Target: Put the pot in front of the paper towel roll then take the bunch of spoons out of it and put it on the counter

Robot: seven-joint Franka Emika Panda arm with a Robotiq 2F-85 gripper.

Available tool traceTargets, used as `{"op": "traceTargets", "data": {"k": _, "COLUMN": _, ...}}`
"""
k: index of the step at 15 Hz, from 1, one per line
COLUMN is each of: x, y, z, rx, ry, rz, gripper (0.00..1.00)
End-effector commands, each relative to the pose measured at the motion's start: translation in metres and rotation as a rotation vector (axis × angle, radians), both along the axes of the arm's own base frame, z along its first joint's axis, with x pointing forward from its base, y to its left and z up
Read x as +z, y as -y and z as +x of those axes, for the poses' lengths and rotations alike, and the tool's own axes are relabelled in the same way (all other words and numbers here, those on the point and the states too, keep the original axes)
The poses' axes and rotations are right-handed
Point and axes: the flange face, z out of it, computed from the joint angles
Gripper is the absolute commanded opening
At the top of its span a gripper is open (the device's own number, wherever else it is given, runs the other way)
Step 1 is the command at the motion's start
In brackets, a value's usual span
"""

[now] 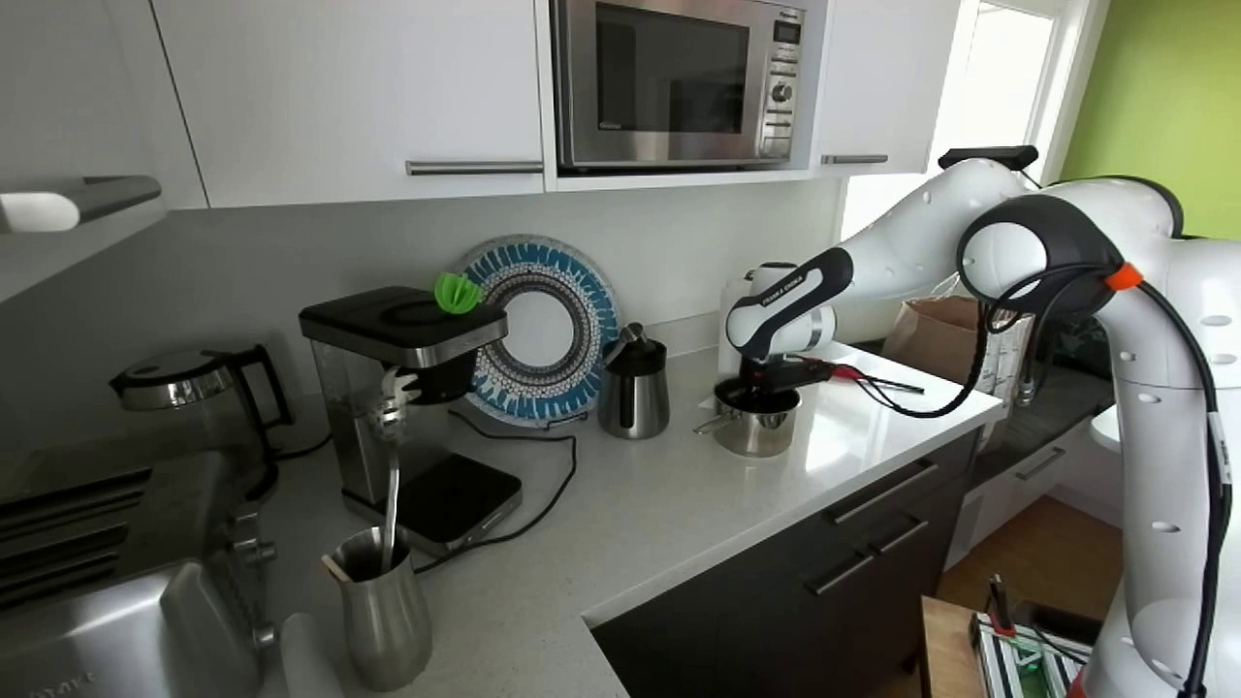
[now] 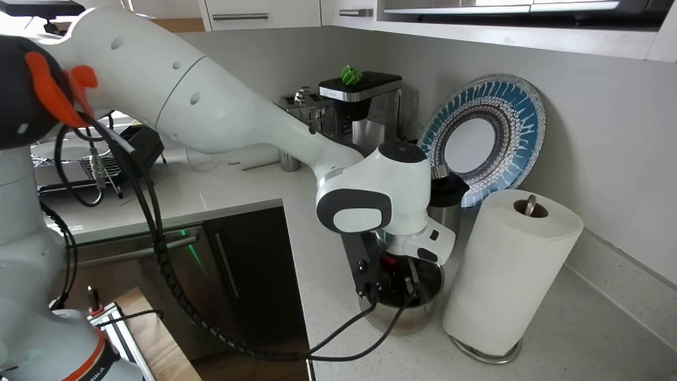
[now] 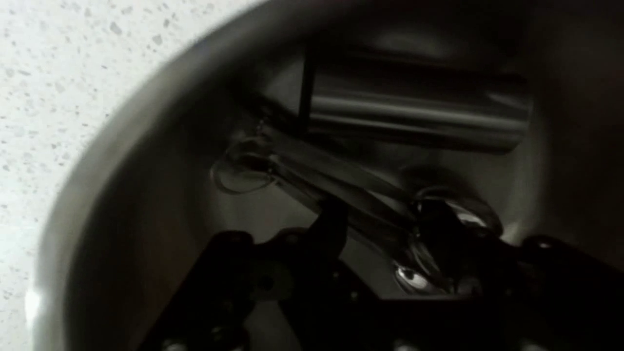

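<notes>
The shiny steel pot [image 1: 754,438] stands upright on the counter [image 1: 572,523], its straight handle pointing left in this exterior view. In an exterior view the pot [image 2: 404,320] stands close beside the upright white paper towel roll [image 2: 510,275]. The arm's wrist partly hides the roll [image 1: 729,357] in an exterior view. My gripper [image 3: 387,214] reaches down inside the pot. Its dark fingers are apart, one on each side of the bunch of spoons [image 3: 336,187], which lies slantwise on the pot floor. Dark shadow hides whether the fingers touch the spoons.
A shiny metal cylinder [image 3: 419,109] lies inside the pot beside the spoons. The pot's rim surrounds the gripper. A steel canister with a dark lid [image 1: 635,393] and a patterned plate [image 1: 538,334] stand nearby. A coffee machine [image 1: 402,330] and a steel jug [image 1: 386,625] stand farther along.
</notes>
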Motion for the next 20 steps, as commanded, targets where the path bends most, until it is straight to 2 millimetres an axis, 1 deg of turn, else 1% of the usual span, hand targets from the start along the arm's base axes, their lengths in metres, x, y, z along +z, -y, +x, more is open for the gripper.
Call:
{"op": "traceTargets", "data": {"k": 1, "x": -0.007, "y": 0.008, "z": 0.003, "rx": -0.042, "ry": -0.036, "rz": 0.023, "gripper": 0.12}}
{"op": "traceTargets", "data": {"k": 3, "x": 0.002, "y": 0.009, "z": 0.002, "rx": -0.052, "ry": -0.024, "rz": 0.014, "gripper": 0.0}}
{"op": "traceTargets", "data": {"k": 5, "x": 0.01, "y": 0.01, "z": -0.002, "rx": -0.063, "ry": -0.015, "rz": 0.001, "gripper": 0.0}}
{"op": "traceTargets", "data": {"k": 6, "x": 0.013, "y": 0.01, "z": -0.004, "rx": -0.068, "ry": -0.012, "rz": -0.003, "gripper": 0.02}}
{"op": "traceTargets", "data": {"k": 9, "x": 0.024, "y": 0.009, "z": -0.011, "rx": -0.083, "ry": 0.006, "rz": -0.007, "gripper": 0.02}}
{"op": "traceTargets", "data": {"k": 11, "x": 0.042, "y": 0.008, "z": -0.017, "rx": -0.081, "ry": 0.045, "rz": -0.014, "gripper": 0.02}}
{"op": "traceTargets", "data": {"k": 15, "x": 0.091, "y": 0.003, "z": -0.021, "rx": -0.086, "ry": 0.119, "rz": -0.044, "gripper": 0.02}}
{"op": "traceTargets", "data": {"k": 18, "x": 0.124, "y": -0.008, "z": -0.02, "rx": -0.081, "ry": 0.171, "rz": -0.061, "gripper": 0.02}}
{"op": "traceTargets", "data": {"k": 20, "x": 0.145, "y": -0.022, "z": -0.015, "rx": -0.075, "ry": 0.216, "rz": -0.07, "gripper": 0.02}}
